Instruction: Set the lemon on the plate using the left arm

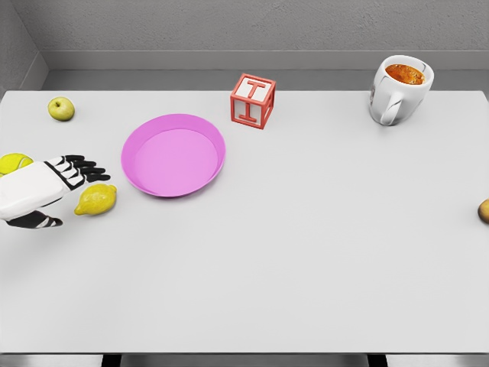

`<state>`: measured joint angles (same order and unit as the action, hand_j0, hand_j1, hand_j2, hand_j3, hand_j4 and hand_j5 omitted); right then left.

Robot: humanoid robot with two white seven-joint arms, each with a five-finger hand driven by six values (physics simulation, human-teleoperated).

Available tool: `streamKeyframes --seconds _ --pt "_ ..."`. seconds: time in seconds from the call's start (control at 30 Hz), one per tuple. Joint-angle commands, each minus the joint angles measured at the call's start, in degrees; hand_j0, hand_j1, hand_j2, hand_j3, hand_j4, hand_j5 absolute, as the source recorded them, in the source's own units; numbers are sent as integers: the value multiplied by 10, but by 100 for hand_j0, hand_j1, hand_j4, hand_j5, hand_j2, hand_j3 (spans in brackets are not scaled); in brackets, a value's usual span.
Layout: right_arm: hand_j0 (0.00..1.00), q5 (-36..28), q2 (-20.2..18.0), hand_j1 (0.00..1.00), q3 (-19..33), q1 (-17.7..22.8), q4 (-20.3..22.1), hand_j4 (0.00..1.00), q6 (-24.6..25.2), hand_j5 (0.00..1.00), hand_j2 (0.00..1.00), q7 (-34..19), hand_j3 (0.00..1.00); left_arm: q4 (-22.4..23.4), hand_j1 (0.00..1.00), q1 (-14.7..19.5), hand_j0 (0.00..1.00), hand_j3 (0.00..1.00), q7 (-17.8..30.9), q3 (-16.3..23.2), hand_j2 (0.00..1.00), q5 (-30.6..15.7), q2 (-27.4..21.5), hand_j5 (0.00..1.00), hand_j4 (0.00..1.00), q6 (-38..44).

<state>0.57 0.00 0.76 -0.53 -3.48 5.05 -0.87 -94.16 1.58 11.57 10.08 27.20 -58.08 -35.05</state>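
A yellow lemon (96, 199) lies on the white table, just left of the pink plate (173, 155). My left hand (63, 187) comes in from the left edge and sits right beside the lemon on its left. The black fingers (84, 167) are spread above the lemon and the thumb (38, 222) lies below, with nothing grasped. The plate holds nothing. My right arm does not show.
A yellow ball (13, 163) peeks out behind the left hand. A small green apple (61, 108) sits at the far left, a red letter block (253, 101) behind the plate, a white mug (399, 89) at the far right, a brown object (484, 210) at the right edge.
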Motion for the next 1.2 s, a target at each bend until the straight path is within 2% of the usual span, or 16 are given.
streamKeyframes --seconds 0.0,0.27,0.4,0.5,0.6,0.73,0.87,0.93,1.0,1.17 --pt "100 -1 0 100 0 1 -1 100 1 100 100 0 100 -1 100 1 100 100 -1 0 100 -3 -1 100 100 1" --pt "100 0 0 100 -1 3 1 100 1 100 100 0 100 -27 100 7 100 100 0 0 100 7 0 100 100 1" --pt "100 0 0 100 -1 4 1 100 1 100 100 0 100 -29 100 4 100 100 3 0 100 35 -2 100 100 1" --pt "100 0 0 100 -1 3 1 100 1 100 100 0 100 -28 100 6 100 100 52 -3 100 35 -5 100 100 1" --pt "100 0 0 100 -1 3 1 100 1 100 100 0 100 -23 100 29 100 100 85 -2 100 38 -3 100 100 1" --pt "100 0 0 100 -1 3 1 100 1 100 100 0 100 -24 100 44 100 100 83 -1 100 47 2 100 100 1" --pt "100 0 0 100 -1 4 1 100 1 100 100 0 100 -17 100 51 100 100 80 1 100 83 16 100 100 1" --pt "100 0 0 100 -1 4 1 100 1 100 100 0 100 -9 100 61 100 100 80 1 100 104 45 100 100 1" --pt "100 0 0 100 -1 3 1 100 1 100 100 0 100 21 100 98 100 100 79 48 100 112 58 100 100 1" --pt "100 0 0 100 -1 3 1 100 1 100 100 0 100 24 100 101 100 100 80 55 100 112 65 100 100 1"
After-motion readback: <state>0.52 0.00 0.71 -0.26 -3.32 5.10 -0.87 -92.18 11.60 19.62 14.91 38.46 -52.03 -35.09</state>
